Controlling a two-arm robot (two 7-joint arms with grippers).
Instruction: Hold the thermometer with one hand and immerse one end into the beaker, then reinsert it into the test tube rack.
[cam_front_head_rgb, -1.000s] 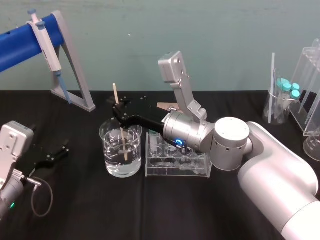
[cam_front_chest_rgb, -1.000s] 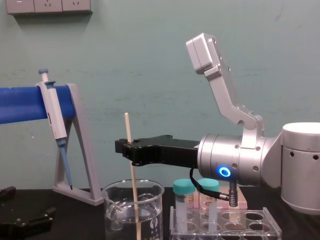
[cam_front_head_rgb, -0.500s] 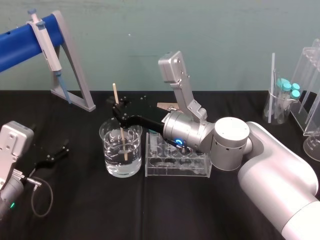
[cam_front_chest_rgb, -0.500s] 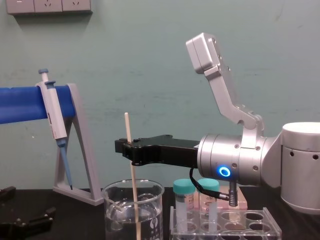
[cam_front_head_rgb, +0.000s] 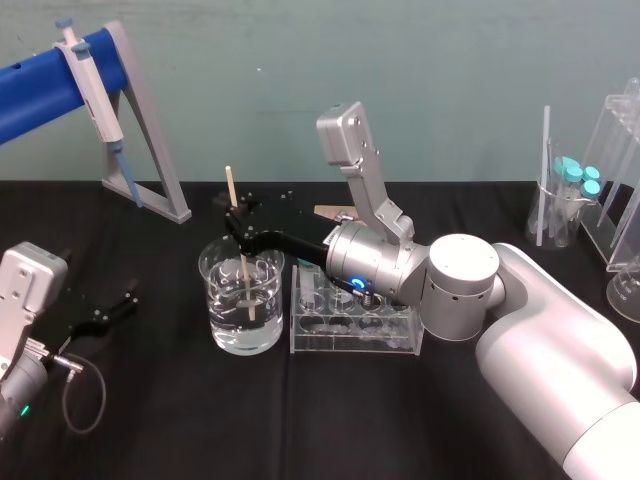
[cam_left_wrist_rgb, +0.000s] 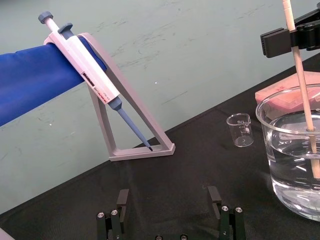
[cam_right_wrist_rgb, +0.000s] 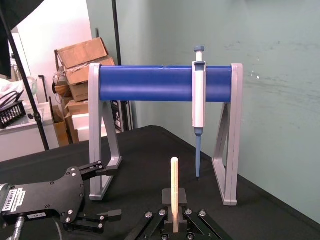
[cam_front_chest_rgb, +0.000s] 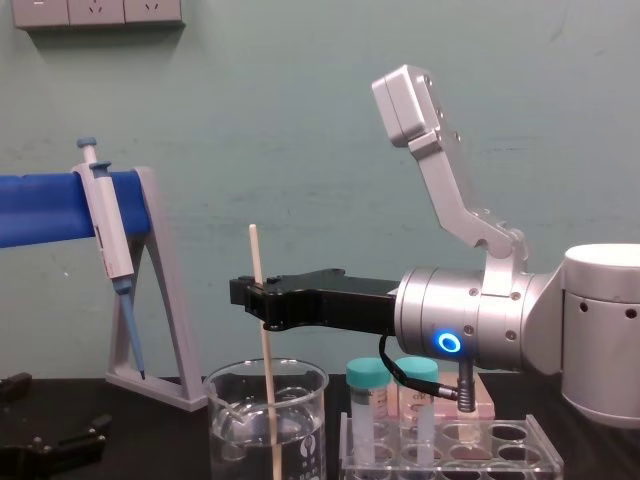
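The thermometer (cam_front_head_rgb: 240, 250), a thin cream rod, stands nearly upright with its lower end in the water of the clear glass beaker (cam_front_head_rgb: 218, 300). My right gripper (cam_front_head_rgb: 236, 222) is shut on the rod above the beaker's rim, reaching in from the right over the clear test tube rack (cam_front_head_rgb: 352, 342). The chest view shows the thermometer (cam_front_chest_rgb: 263, 340) clamped in the right gripper (cam_front_chest_rgb: 258, 298) above the beaker (cam_front_chest_rgb: 300, 425). In the left wrist view the thermometer (cam_left_wrist_rgb: 300, 75) dips into the beaker (cam_left_wrist_rgb: 287, 165). My left gripper (cam_front_head_rgb: 112, 310) rests open on the table at the left.
A grey pipette stand (cam_front_head_rgb: 150, 150) with a blue bar holds a pipette (cam_front_head_rgb: 90, 85) at the back left. Two capped tubes (cam_front_chest_rgb: 365, 405) stand in the rack. A tiny beaker (cam_left_wrist_rgb: 240, 130) sits behind the large one. More glassware (cam_front_head_rgb: 565, 205) stands at the far right.
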